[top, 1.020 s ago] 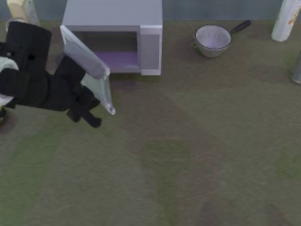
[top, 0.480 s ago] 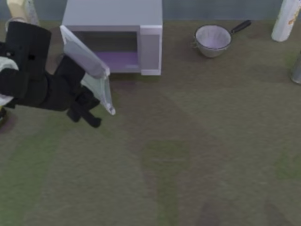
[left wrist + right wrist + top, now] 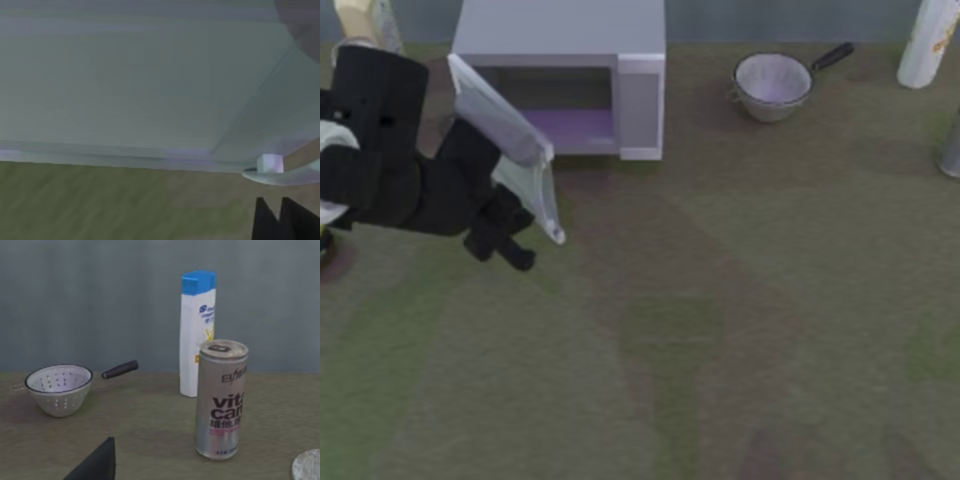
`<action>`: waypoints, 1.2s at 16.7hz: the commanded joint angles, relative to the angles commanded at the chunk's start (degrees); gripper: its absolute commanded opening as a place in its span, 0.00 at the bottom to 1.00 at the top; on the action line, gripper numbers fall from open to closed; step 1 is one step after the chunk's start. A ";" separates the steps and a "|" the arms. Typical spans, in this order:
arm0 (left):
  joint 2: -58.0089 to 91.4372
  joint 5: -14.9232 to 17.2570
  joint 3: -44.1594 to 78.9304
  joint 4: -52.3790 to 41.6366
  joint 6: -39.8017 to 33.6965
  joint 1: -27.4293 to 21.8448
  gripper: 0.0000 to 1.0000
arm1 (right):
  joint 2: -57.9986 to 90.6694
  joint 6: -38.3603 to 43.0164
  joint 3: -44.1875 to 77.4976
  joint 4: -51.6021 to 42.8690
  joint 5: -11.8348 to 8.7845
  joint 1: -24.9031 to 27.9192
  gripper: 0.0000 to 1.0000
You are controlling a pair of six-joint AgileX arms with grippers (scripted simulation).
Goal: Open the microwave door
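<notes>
Plainly the nearest thing to the left wrist camera is the microwave door (image 3: 130,85), its grey window filling that view, with two dark finger tips just showing under its free edge; seen from above, the left gripper (image 3: 505,240) sits at the door's outer edge, toward the table's left front of the oven, and I cannot tell whether its fingers are spread or pinching the handle strip. The door stands swung well out from the microwave (image 3: 560,60), hinged at the oven's left corner, with the purple interior exposed, so the opening looks mostly achieved. The risk I judge from here is slip: if the fingers only press against the edge, a further pull along the arc could let the door slide off them. Pulling straight instead of around the hinge could also drag the whole oven across the table. Farther back and to the right, the colander (image 3: 775,85), the shampoo bottle (image 3: 930,42) and the can (image 3: 220,400) stand well apart from the door's sweep. The right gripper is not visible from above.
</notes>
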 joint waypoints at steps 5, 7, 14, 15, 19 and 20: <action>0.00 0.00 0.00 0.00 0.00 0.00 0.75 | 0.00 0.00 0.00 0.00 0.00 0.00 1.00; 0.00 0.00 0.00 0.00 0.00 0.00 0.90 | 0.00 0.00 0.00 0.00 0.00 0.00 1.00; 0.00 0.00 0.00 0.00 0.00 0.00 1.00 | 0.00 0.00 0.00 0.00 0.00 0.00 1.00; 0.00 0.00 0.00 0.00 0.00 0.00 1.00 | 0.00 0.00 0.00 0.00 0.00 0.00 1.00; -0.99 -0.29 -0.18 -0.87 -0.17 -0.07 1.00 | 0.00 0.00 0.00 0.00 0.00 0.00 1.00; -2.40 -0.56 -0.40 -2.04 -0.42 -0.15 1.00 | 0.00 0.00 0.00 0.00 0.00 0.00 1.00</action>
